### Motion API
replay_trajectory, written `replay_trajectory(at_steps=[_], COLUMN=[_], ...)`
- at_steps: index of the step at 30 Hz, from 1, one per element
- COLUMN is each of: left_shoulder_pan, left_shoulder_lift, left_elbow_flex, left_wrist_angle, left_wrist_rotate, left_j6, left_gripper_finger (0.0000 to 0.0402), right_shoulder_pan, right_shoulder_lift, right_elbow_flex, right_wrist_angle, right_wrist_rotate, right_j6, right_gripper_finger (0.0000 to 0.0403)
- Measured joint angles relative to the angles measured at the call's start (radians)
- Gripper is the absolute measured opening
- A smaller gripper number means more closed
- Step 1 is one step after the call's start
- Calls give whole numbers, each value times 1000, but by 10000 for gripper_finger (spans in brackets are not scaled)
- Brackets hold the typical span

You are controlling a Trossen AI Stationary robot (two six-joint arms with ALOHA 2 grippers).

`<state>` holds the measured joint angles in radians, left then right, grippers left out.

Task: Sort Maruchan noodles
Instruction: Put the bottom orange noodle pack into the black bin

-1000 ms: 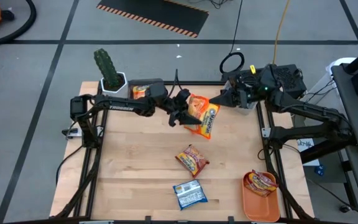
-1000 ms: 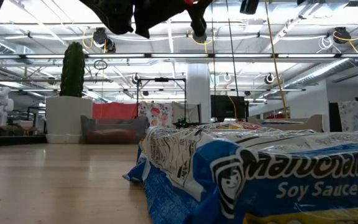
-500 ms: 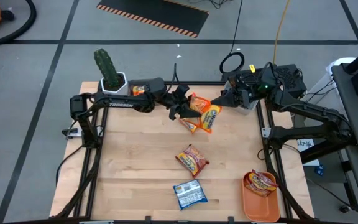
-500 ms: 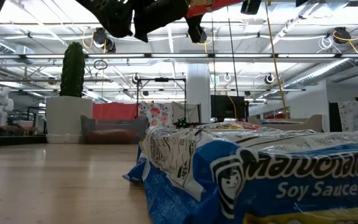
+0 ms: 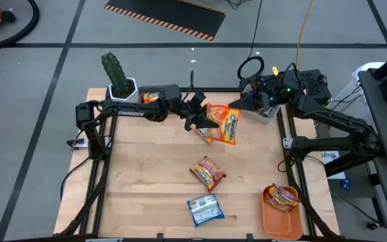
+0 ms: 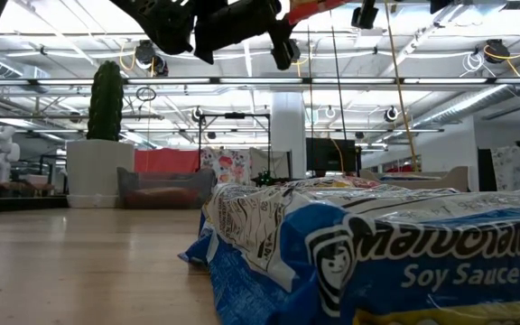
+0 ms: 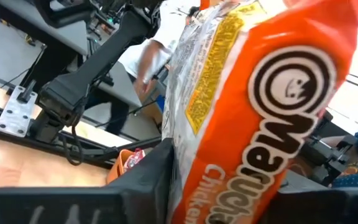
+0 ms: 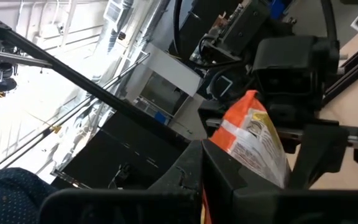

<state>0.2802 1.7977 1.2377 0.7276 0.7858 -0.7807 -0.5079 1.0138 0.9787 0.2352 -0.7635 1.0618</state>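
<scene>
An orange Maruchan noodle packet point(image 5: 226, 125) hangs above the table's far middle, between both grippers. My left gripper point(image 5: 199, 119) comes at it from the left and is closing on it; the packet fills the left wrist view point(image 7: 253, 106). My right gripper point(image 5: 236, 106) meets its far right corner from the right, shut on it. A red-brown packet point(image 5: 208, 173) and a blue-white packet point(image 5: 205, 210) lie flat on the table. Another packet point(image 5: 283, 196) lies in the orange tray point(image 5: 274, 222). My left gripper has the orange packet's left part point(image 7: 185, 155) between its two fingers, coming roughly level from the table's left. The packet is lifted clear of the table and stands on edge, tilted. My right gripper is shut on the packet's far right corner point(image 8: 225, 146), which comes out from between its fingers. It reaches in roughly level from the table's right. How much of the corner sits between the fingers is hidden by the gripper itself.
A cactus point(image 5: 116, 72) in a white pot stands at the far left corner, with a grey bin point(image 5: 154, 98) holding an orange packet beside it. A clear bin point(image 5: 269, 111) sits under my right arm. The blue packet point(image 6: 377, 257) lies close before the low camera.
The orange packet has turned in the air: its lower end has swung toward the table's right, so it hangs less steeply than before. Both grippers have stayed close to where they were.
</scene>
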Motion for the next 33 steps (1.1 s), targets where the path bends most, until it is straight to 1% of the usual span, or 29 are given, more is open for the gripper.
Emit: replay_trajectory(at_steps=[6,9,12,15,18,21,24,29,33], left_shoulder_pan=[-1,0,7,17,32,59,94,149,194], left_shoulder_lift=[0,0,0,0,0,0,0,0,0], left_elbow_flex=[0,0,0,0,0,0,0,0,-1], left_wrist_angle=[-1,-1,-1,0,-1,-1,-1,-1,0], left_wrist_rotate=[-1,-1,-1,-2,-1,13,70,198,241], left_j6=[-11,-11,-13,-30,-40,-67,-100,-152,-175], left_gripper_finger=[124,124,124,124,124,124,124,124,124], right_shoulder_pan=[-17,-18,-19,-27,-52,-87,-120,-162,-174], right_shoulder_lift=[0,0,-3,-5,-10,-22,-37,-66,-87], right_elbow_flex=[0,0,0,0,0,0,0,0,0], right_wrist_angle=[1,2,11,24,39,39,38,31,-14], right_wrist_rotate=[0,24,34,71,111,137,138,138,137], right_j6=[-6,-12,-10,5,23,33,27,14,-18], right_gripper_finger=[1,10,35,70,106,134,146,150,147])
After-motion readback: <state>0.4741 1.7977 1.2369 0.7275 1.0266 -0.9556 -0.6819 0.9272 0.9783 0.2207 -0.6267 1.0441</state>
